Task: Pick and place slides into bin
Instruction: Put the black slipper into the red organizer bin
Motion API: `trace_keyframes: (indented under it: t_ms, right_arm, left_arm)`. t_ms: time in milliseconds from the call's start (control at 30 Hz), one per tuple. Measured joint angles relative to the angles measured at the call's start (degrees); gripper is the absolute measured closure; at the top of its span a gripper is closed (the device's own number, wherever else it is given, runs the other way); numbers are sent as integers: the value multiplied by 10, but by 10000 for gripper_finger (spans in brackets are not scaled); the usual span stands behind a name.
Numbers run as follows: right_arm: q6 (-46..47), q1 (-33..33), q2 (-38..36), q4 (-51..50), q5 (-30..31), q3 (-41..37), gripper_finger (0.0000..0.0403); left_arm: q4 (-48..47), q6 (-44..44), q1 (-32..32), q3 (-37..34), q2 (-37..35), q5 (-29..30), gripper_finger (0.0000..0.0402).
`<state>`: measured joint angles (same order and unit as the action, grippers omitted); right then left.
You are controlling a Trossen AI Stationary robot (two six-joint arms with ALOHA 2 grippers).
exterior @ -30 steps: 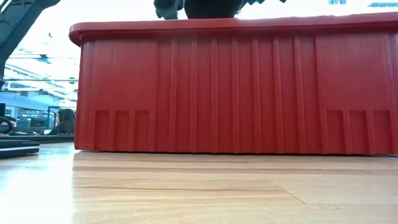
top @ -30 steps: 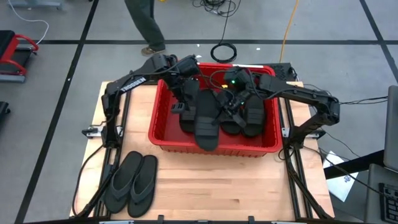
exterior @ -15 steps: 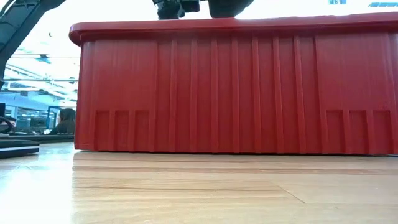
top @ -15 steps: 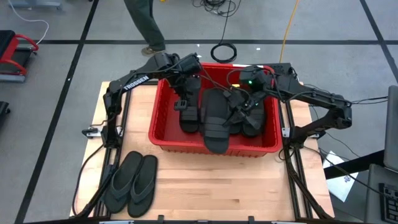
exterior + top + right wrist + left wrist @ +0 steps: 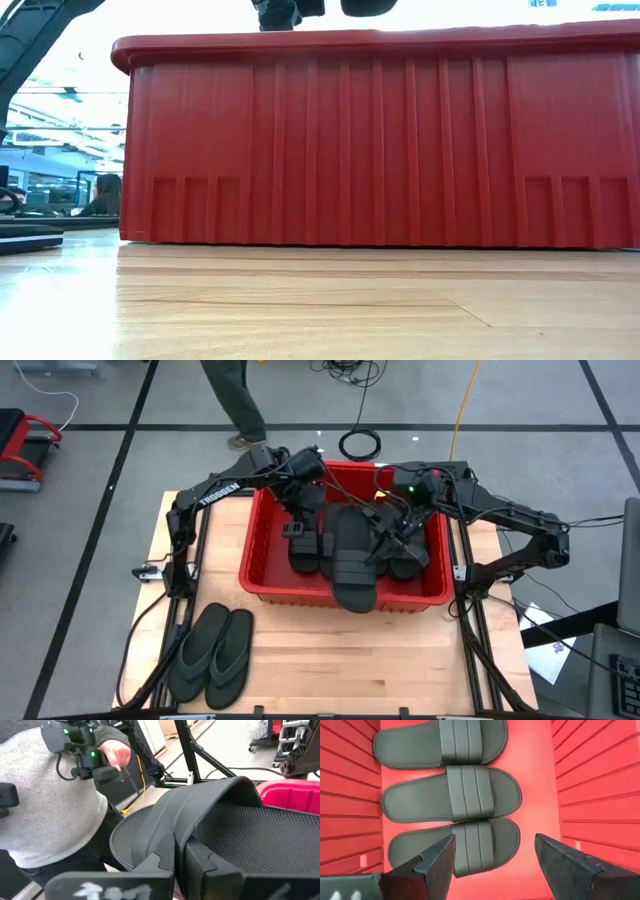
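Three slides [image 5: 452, 795] lay side by side on the bin [image 5: 400, 598] floor beneath the wide-open left gripper [image 5: 300, 528]. Over the bin's middle, the right gripper [image 5: 385, 543] pinched another slide [image 5: 352, 558]; released carelessly, it might hang over the near rim and tip out.

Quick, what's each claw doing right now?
Left gripper: open, empty, over slides in the bin.
Right gripper: shut on a slide's strap.
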<state>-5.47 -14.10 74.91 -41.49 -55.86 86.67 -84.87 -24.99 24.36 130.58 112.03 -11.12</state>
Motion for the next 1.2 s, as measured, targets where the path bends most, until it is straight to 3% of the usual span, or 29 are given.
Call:
trace_keyframes:
  t_ms: [233,533,867,1000,1200]
  right_arm:
    - [5,-13,0,-6,-17,0,401]
    - [-29,-30,46,-58,-29,0,401]
    - [-91,-54,111,-50,-23,2,401]
    - [-105,-76,114,-53,-22,-15,401]
    - [-108,-99,100,-35,-16,-63,401]
  left_arm:
    - [5,-12,-17,0,0,18,135]
    - [11,-86,-79,10,-1,159,135]
    - [-12,-104,-109,43,-2,180,135]
    - [-50,-98,-103,43,-2,223,135]
    - [-50,-69,-89,43,-2,229,135]
